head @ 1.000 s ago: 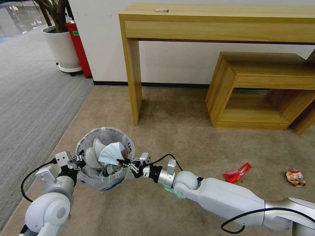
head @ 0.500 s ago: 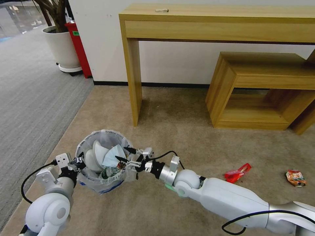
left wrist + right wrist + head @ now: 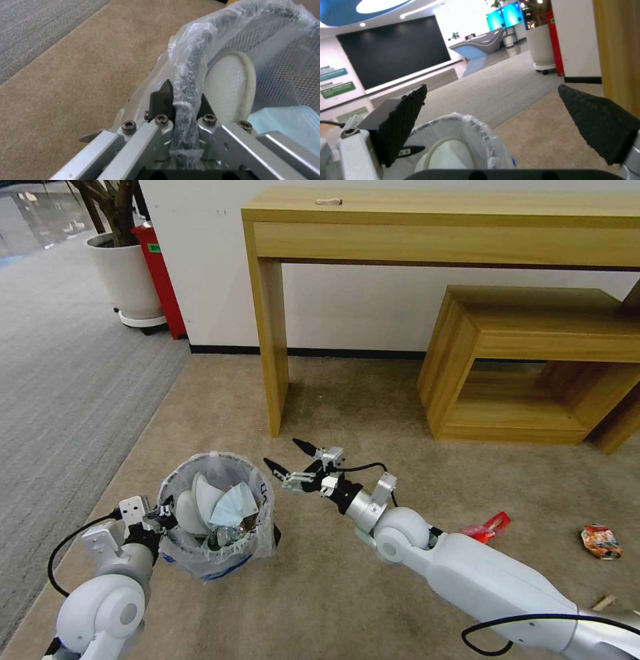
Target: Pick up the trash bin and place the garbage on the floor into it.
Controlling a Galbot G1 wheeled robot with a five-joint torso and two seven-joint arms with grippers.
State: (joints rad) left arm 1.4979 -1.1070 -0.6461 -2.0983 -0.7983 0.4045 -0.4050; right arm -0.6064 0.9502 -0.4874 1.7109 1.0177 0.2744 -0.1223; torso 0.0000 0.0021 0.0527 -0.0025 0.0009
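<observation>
The trash bin [image 3: 215, 543], lined with a crinkly plastic bag, hangs at the lower left over the beige floor [image 3: 347, 407]. My left gripper [image 3: 163, 511] is shut on its rim; in the left wrist view the left gripper [image 3: 183, 97] clamps the bagged rim [image 3: 196, 50]. Inside lie a white slipper [image 3: 192, 505] and a pale blue mask [image 3: 235, 505]. My right gripper [image 3: 281, 452] hovers open and empty just right of the bin, which also appears below the right gripper [image 3: 492, 86] as the bin [image 3: 463, 130]. A red wrapper [image 3: 487, 527], an orange packet [image 3: 601, 541] and a wooden stick [image 3: 605, 602] lie on the floor at right.
A tall wooden console table [image 3: 270, 347] stands just beyond the right gripper, with a low wooden shelf unit [image 3: 527, 367] to its right. Grey ribbed carpet [image 3: 67, 380] borders the left. A white planter [image 3: 127, 273] and a red box [image 3: 160, 273] stand far left.
My right gripper let go of the blue mask, which now lies in the bin. It opened wide and drew back up and right, away from the rim. The bin sank slightly.
</observation>
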